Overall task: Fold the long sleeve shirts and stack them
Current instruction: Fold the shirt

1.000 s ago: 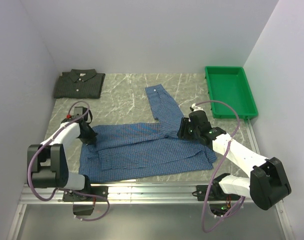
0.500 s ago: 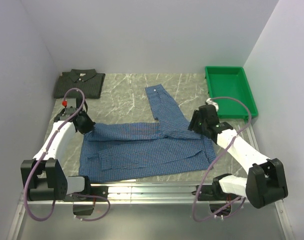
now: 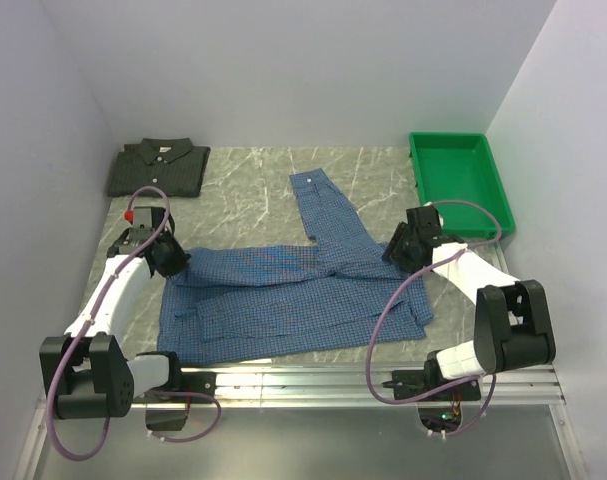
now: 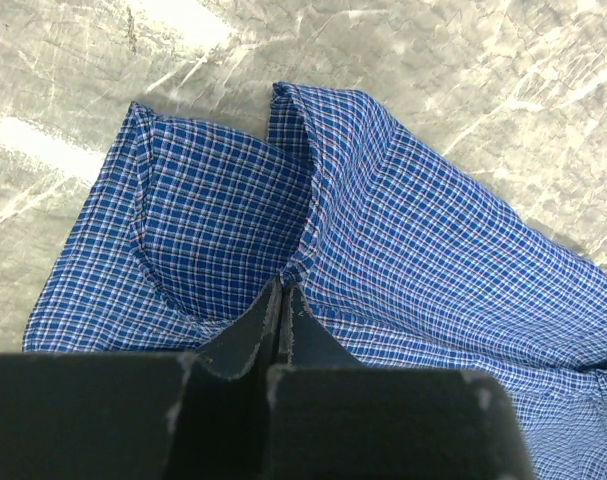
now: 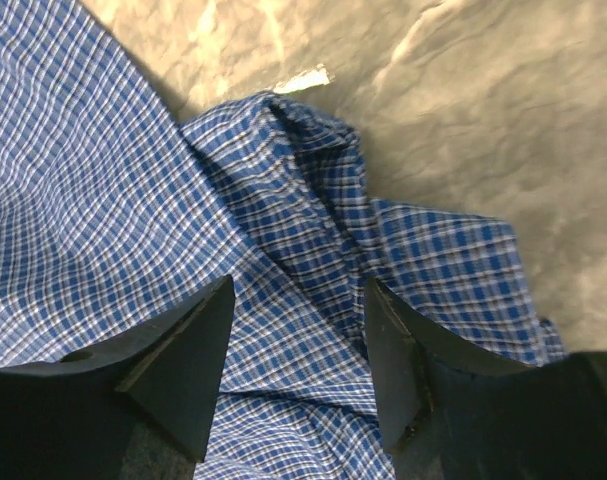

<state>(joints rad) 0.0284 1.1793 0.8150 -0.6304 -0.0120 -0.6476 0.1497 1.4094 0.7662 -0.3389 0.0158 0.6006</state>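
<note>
Worktop [image 3: 243, 190] center: blue shirt [image 3: 293, 295] spread out, one sleeve angled toward the back. At its left edge, left claw [image 4: 283, 298] clenched on the cloth. Over the bunched right edge, right claw [image 5: 298, 290] released, apart from the fabric. Far-left corner: dark green shirt [image 3: 158, 167], folded.

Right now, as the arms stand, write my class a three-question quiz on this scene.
1. True or false: the left tool stands wide open.
2. Where is the dark shirt? A at the near right corner; B folded at the far left corner; C draped over the right arm.
3. Fill in: the ___ tool is open above the blue shirt.
Key: 1 false, it is shut on the blue shirt's edge. 2 B. 3 right: the right tool has its fingers apart.
</note>
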